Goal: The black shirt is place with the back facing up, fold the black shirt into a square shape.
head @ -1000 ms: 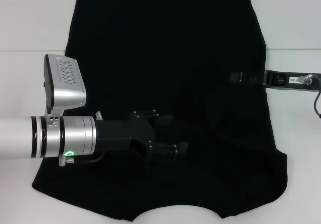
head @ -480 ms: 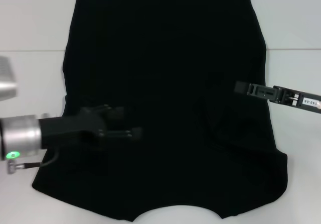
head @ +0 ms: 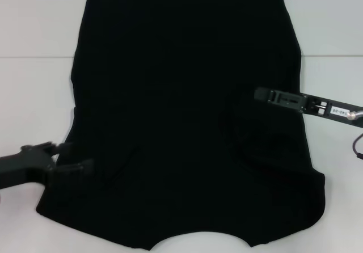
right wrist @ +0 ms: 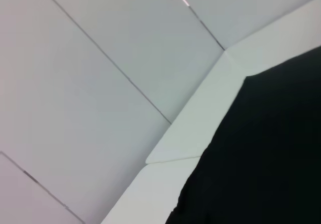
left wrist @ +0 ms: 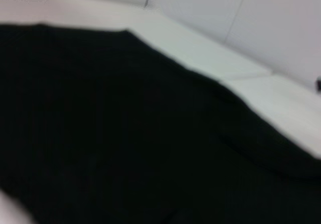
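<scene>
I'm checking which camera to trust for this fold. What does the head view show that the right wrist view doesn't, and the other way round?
Only the head view shows the whole black shirt spread flat, its curved neckline at the near edge, the left gripper at the shirt's left edge and the right gripper over its right side. Of the two, only the right wrist view shows the pale panelled wall beyond the table. Both show black fabric lying on the white table.
</scene>
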Tool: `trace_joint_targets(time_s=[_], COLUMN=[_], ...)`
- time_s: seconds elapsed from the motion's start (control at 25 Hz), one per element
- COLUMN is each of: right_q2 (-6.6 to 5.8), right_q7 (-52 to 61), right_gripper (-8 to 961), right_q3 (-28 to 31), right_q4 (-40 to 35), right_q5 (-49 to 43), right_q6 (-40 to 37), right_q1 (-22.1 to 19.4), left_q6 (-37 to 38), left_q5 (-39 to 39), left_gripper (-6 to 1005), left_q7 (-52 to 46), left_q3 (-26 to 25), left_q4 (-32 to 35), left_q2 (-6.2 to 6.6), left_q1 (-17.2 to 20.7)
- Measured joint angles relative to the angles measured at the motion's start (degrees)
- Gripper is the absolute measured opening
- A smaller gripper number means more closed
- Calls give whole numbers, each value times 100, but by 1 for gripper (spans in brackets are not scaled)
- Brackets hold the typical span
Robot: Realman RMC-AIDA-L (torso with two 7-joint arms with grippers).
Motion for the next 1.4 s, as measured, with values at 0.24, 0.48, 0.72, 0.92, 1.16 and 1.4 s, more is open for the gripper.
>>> trace_joint_targets(time_s=[0.24,0.48,0.72,0.92,1.16,1.4], right_q2=[45,26,1,-15,-29,-31], right_q7=[-459,-478,-460,-443,-434,-431], right_gripper=[807,807,808,808,808,807], right_q3=[-39,-40,-38,-7,2,5], right_q4=[166,224,230,229,209,177], right_q5=[-37,-32,-12,-6,-4,-4], right_q6=[39,109,116,120,120,120], right_q1=[184,250,269,272,272,286], left_q6=[-6,-45,-67,-70,-8,58], left_q5=[733,1229,1523,1568,1641,1716], left_gripper=[873,874,874,874,873,873], left_q7=[-26,46,61,63,46,20], left_q3=[-41,-72,-61,-30,-6,18], left_q4=[635,854,867,833,822,812], left_q2=[-63,-72,-78,-78,-78,-91], left_q1=[176,235,224,200,183,161])
